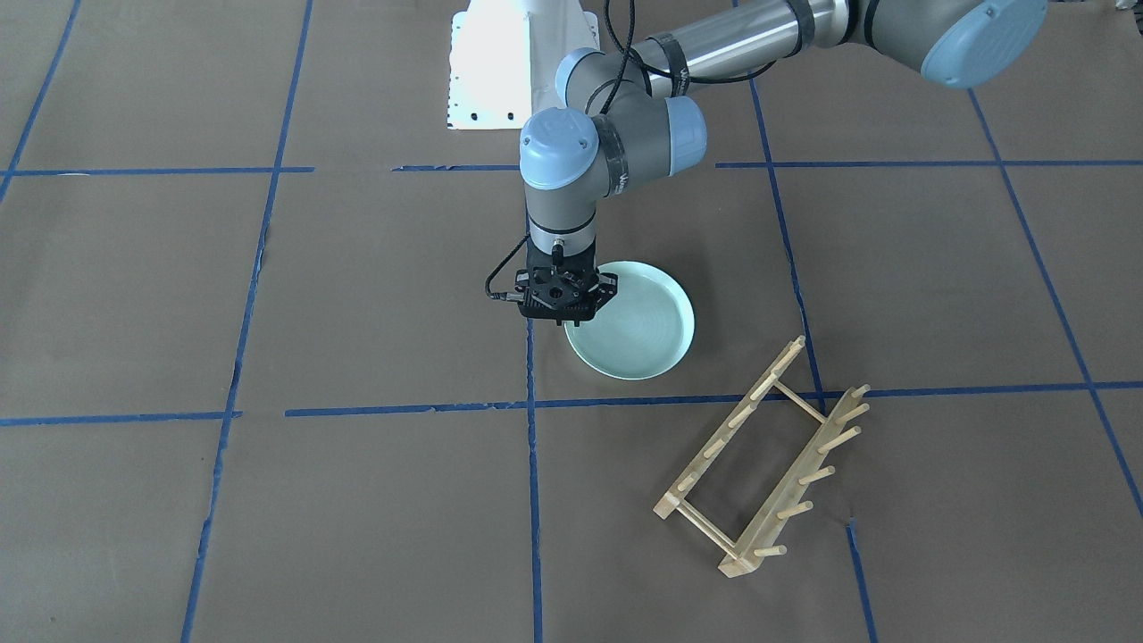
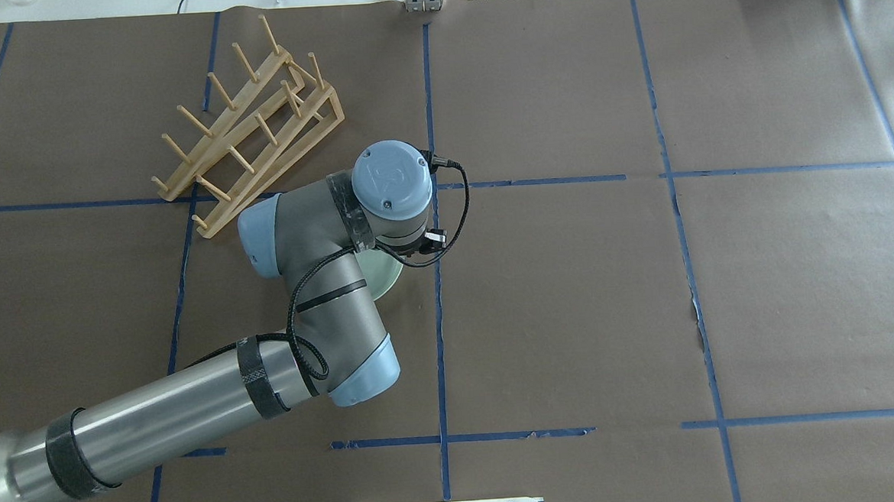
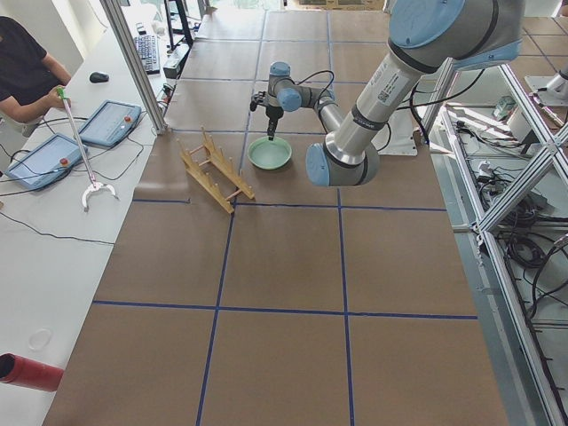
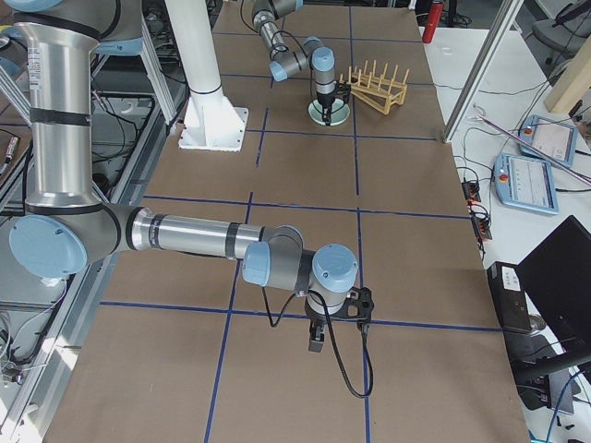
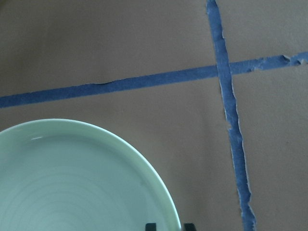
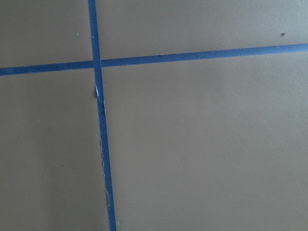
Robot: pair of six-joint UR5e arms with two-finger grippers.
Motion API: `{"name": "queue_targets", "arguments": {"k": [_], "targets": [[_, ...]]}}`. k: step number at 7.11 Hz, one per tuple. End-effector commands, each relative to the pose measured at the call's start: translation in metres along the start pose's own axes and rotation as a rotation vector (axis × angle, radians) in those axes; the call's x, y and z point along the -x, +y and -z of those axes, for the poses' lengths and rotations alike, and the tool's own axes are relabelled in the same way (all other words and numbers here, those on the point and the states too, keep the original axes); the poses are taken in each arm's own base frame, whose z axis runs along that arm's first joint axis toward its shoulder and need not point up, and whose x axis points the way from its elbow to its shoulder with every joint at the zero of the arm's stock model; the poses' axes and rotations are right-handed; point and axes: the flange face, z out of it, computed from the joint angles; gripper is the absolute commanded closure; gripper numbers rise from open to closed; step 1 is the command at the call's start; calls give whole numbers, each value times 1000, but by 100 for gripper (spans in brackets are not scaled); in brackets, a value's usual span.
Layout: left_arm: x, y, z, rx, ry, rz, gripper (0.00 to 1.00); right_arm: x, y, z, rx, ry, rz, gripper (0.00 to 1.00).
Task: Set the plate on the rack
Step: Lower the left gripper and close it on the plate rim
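1. Front-facing view: we see the left gripper [image 1: 566, 308] pointing straight down over the edge of the plate [image 1: 638, 335], which lies flat on the brown table [image 1: 268, 295]; the rack [image 1: 759, 455] stands near the plate without touching it
2. Overhead view: we see the left arm's wrist [image 2: 390, 189] covering most of the plate, so only a mint-green sliver shows; the rack sits beyond it
3. Left side view: we see the plate close beside the rack, with the left gripper above the plate's edge
4. Right side view: we see the right gripper [image 4: 316, 343] hanging low over the table, well apart from the plate; we cannot tell whether its jaws are apart or together
5. Left wrist view: we see two black fingertips [image 5: 150, 226] standing apart, one inside the plate's rim and one just outside it
6. Right wrist view: we see brown paper [image 6: 202, 144] crossed by blue tape [image 6: 98, 120]
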Motion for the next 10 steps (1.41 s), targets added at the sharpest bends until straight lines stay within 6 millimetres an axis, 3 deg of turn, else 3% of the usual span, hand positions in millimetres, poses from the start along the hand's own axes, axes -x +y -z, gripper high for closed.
{"name": "queue_targets", "arguments": {"k": [1, 7, 8, 9, 10], "targets": [[-1, 1, 0, -7, 14, -5, 68, 0, 0, 0, 0, 0, 0, 0], [7, 7, -13, -3, 17, -11, 69, 0, 0, 0, 0, 0, 0, 0], [7, 7, -12, -4, 17, -11, 73, 0, 0, 0, 0, 0, 0, 0], [7, 8, -12, -3, 17, -11, 93, 0, 0, 0, 0, 0, 0, 0], [7, 7, -9, -2, 23, -14, 100, -1, 1, -1, 1, 0, -1, 0]]}}
